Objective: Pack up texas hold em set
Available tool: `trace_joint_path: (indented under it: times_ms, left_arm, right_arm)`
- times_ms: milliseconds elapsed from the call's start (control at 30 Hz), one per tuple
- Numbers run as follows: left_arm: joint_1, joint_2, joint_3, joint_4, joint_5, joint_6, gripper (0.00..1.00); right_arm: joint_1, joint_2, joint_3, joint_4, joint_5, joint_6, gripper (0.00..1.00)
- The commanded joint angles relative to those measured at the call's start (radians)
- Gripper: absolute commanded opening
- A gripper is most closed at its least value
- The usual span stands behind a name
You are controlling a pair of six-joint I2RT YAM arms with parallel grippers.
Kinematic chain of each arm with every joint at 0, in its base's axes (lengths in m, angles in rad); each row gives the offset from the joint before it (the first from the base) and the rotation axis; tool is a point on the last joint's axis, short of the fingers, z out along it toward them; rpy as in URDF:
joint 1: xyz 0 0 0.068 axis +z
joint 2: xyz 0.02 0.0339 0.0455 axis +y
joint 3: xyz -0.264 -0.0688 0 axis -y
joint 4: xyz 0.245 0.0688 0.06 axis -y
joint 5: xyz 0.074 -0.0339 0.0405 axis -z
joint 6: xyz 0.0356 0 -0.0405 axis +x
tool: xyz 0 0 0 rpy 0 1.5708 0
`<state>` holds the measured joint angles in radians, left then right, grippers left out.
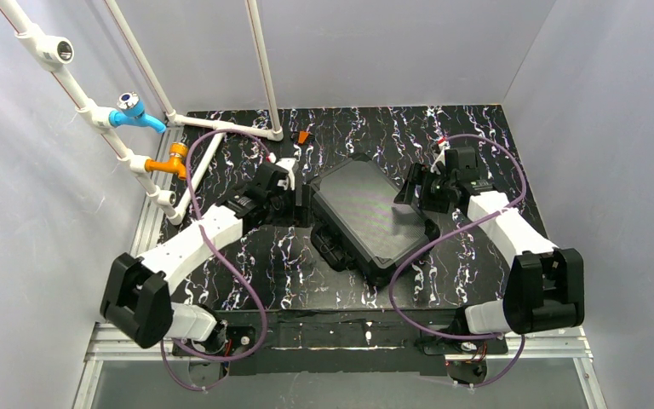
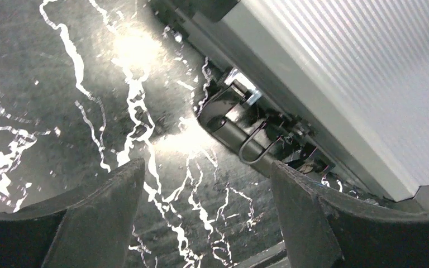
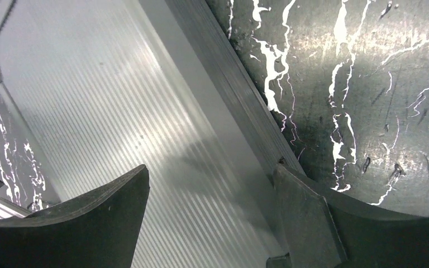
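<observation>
Left gripper [image 2: 204, 174] stands wide and empty just above the marbled table [image 2: 44, 84], with the closed black briefcase [image 1: 364, 209] just ahead to its right. A handle [image 2: 246, 120] on the case's side wall lies nearest its fingers. Right gripper [image 3: 209, 173], also wide and holding nothing, hovers over the lid's opposite long edge. The case's long axis runs far-left to near-right between the arms, so the handle side likely falls to the left arm.
</observation>
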<state>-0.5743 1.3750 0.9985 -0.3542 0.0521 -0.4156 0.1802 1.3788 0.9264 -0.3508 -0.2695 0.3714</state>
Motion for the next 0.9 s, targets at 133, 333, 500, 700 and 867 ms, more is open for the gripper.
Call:
trace_joint_path:
  times_ms: [133,333,500,700,867]
  left_arm:
    - [-0.001,-0.154,-0.081,-0.102,-0.105,-0.024,0.85]
    - [-0.001,-0.264,-0.141,-0.137,-0.130,-0.056,0.86]
    - [-0.001,-0.361,-0.198,-0.166,-0.123,-0.085,0.85]
    - [-0.001,-0.431,-0.253,-0.189,-0.104,-0.128,0.82]
    - [-0.001,-0.454,-0.325,-0.168,-0.073,-0.165,0.77]
  right_arm:
    - [0.027,-0.082,0.152,-0.087,0.003,-0.012,0.89]
    - [0.097,-0.117,0.189,-0.049,-0.070,-0.003,0.83]
    - [0.185,-0.131,0.202,-0.033,-0.085,0.011,0.70]
    - [0.295,-0.130,0.178,-0.007,-0.073,0.038,0.48]
    - [0.440,-0.097,0.151,0.008,0.003,0.069,0.31]
